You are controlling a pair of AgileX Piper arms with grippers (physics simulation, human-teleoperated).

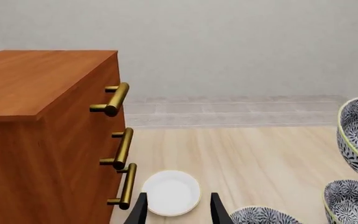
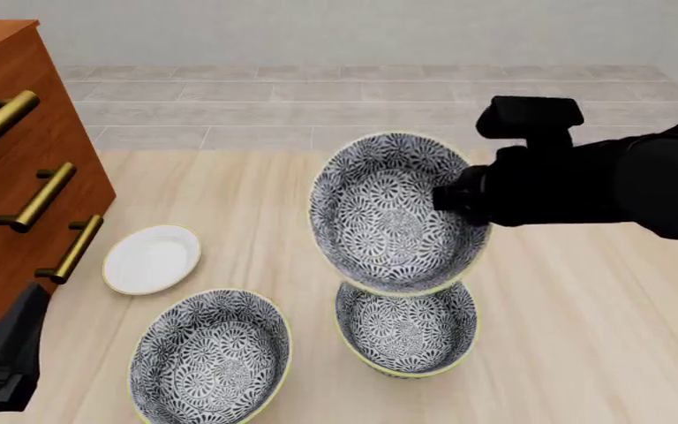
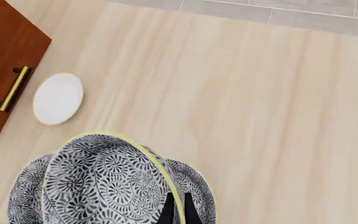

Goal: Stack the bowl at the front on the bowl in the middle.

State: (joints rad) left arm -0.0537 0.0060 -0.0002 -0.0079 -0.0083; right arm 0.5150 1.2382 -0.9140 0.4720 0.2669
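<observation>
My right gripper (image 2: 457, 199) is shut on the rim of the bowl at the front (image 2: 392, 212), a deep grey-blue floral bowl with a pale yellow rim. It hangs tilted in the air, its opening turned toward the front camera. Right below it the bowl in the middle (image 2: 408, 329) stands upright on the table. In the right wrist view the fingers (image 3: 166, 212) pinch the held bowl's (image 3: 98, 186) rim, with the middle bowl (image 3: 195, 186) showing past it. My left gripper (image 1: 177, 214) is open and holds nothing, low at the front left (image 2: 3, 358).
A third identical bowl (image 2: 209, 358) stands at the front left. A small white plate (image 2: 151, 258) lies beside a wooden drawer cabinet (image 2: 10, 177) with brass handles at the far left. Grey tiled floor lies beyond the table's far edge.
</observation>
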